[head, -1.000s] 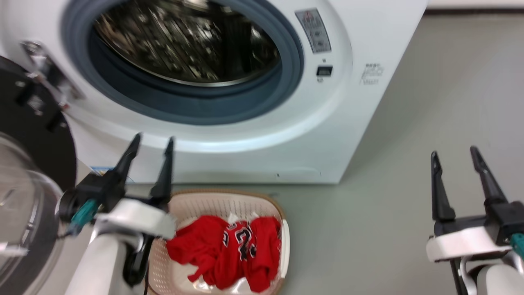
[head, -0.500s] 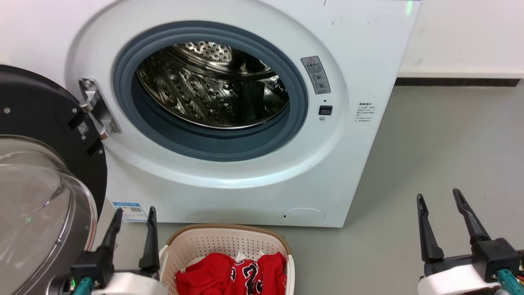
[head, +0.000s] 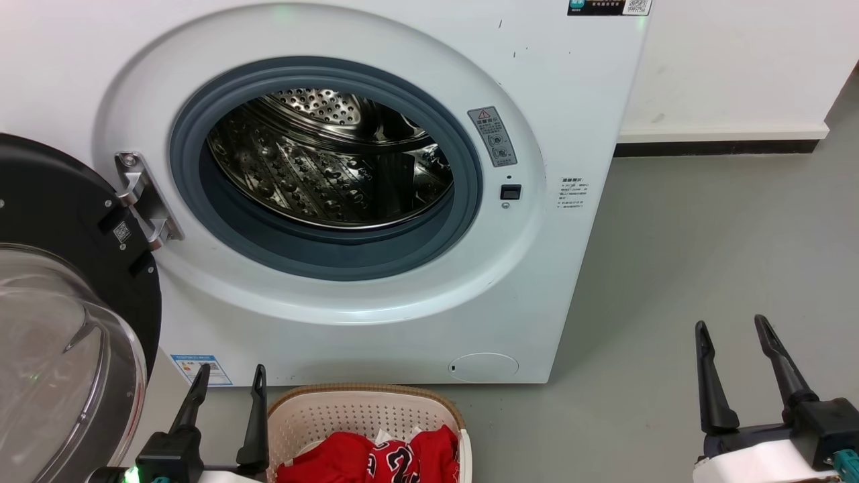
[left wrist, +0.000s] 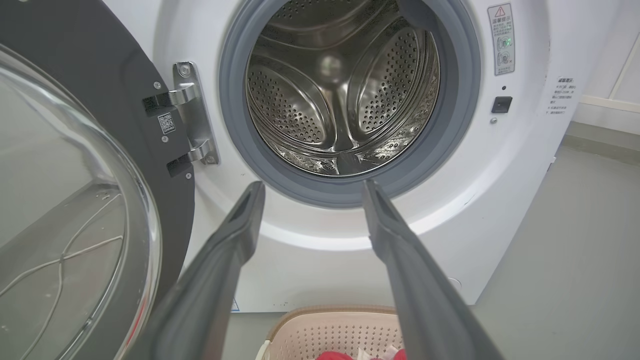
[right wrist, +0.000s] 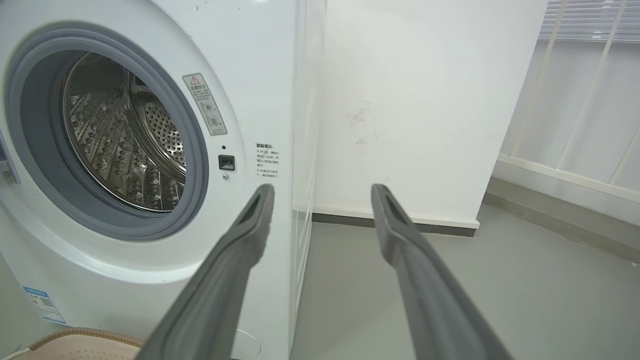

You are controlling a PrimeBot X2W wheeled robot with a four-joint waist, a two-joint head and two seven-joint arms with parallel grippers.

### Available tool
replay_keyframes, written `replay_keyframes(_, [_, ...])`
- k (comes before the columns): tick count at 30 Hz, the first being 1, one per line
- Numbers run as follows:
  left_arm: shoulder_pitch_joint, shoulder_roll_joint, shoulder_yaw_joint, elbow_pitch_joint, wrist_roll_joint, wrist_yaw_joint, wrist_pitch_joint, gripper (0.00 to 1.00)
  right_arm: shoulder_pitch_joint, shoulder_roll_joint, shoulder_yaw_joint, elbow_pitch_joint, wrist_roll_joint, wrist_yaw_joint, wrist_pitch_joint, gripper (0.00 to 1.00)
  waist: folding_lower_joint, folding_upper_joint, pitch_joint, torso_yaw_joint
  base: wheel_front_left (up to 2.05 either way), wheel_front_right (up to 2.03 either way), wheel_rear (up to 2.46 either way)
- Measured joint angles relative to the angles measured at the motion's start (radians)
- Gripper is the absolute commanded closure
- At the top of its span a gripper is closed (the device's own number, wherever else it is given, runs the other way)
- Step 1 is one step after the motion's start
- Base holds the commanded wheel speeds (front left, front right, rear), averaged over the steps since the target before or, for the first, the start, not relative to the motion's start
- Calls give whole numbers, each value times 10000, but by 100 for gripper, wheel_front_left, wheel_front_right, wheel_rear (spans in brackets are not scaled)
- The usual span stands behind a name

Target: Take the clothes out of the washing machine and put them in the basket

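Note:
The white washing machine (head: 376, 315) stands with its door swung open, and its steel drum (head: 322, 161) shows bare metal with no fabric in it. On the floor before it sits the cream basket (head: 362, 412), holding the red clothes (head: 376, 459), one with black-and-white numbers. My left gripper (head: 230, 374) is open just left of the basket, with nothing between its fingers. My right gripper (head: 730, 325) is open over the bare floor at the lower right. In the left wrist view the left gripper (left wrist: 311, 184) points at the drum (left wrist: 340, 90), with the basket (left wrist: 330, 332) below.
The open porthole door (head: 60, 322), black-rimmed with a glass bowl, hangs at the left, close to my left arm. Grey floor (head: 704, 255) spreads to the right of the machine. A white wall (right wrist: 415, 110) with a dark skirting stands behind.
The head view has tilted up, so the machine and basket sit lower in the picture. Both grippers stay open and also sit lower in the picture.

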Motion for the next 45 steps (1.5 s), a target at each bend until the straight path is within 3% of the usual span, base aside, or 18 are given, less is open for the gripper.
replay_keyframes(20, [-86, -159, 272, 6, 98, 192, 2, 0, 3, 2, 134, 142, -15, 2, 2, 0, 1, 0, 16, 11, 0, 0, 0])
replay_keyframes(21, [-53, -176, 268, 88, 98, 194, 6, 100, 20, 8, 136, 236, -15, 2, 8, 100, 1, 0, 16, 11, 0, 0, 0])
replay_keyframes(26, [146, -272, 268, 587, -81, 194, 182, 100, 144, 27, 146, 660, 165, 2, 90, 100, 2, 0, 21, 15, 0, 0, 0])
replay_keyframes(45, [-262, -272, 347, 784, -3848, 104, 1034, 100, -153, -23, 163, 1116, 4215, 0, 890, 100, 2, 0, 64, 55, 0, 0, 0])
